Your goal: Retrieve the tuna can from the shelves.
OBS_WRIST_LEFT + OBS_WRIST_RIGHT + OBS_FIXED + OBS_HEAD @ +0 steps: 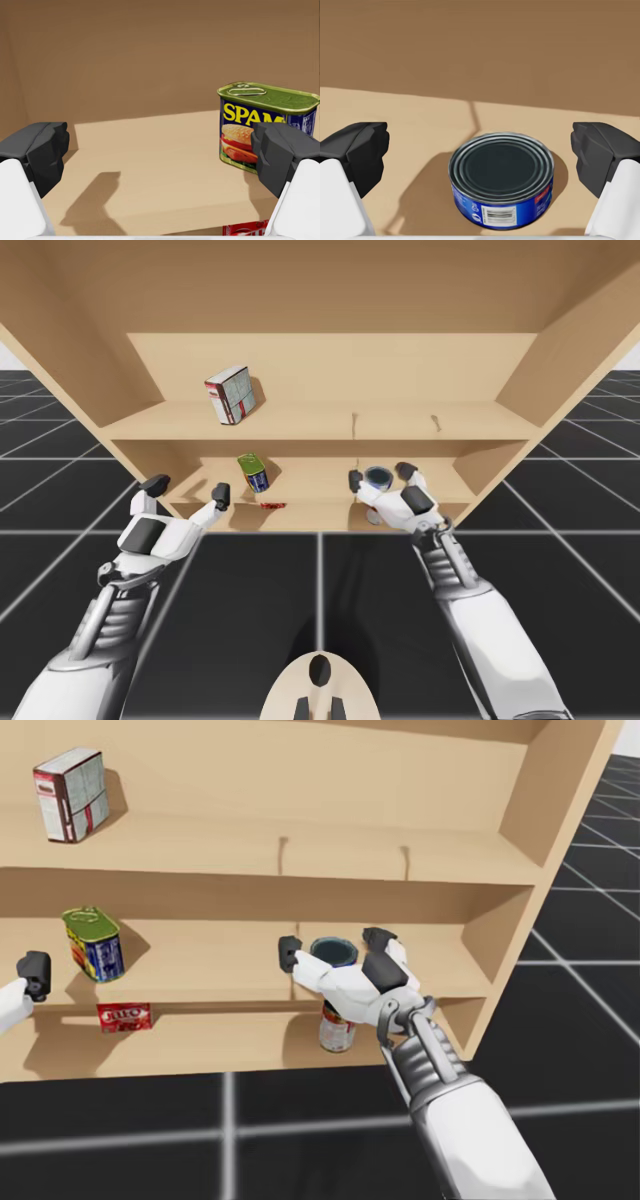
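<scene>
Right hand point(480, 159) released, straddling tuna can point(501, 179) without touching, poised for a side grasp; left hand point(160, 155) released, hangs well apart from it.

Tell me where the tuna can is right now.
The tuna can sits on the middle shelf, right of centre in the high view, between the open fingers of my right gripper; the green-lidded blue tin stands on the same shelf to its left.
</scene>
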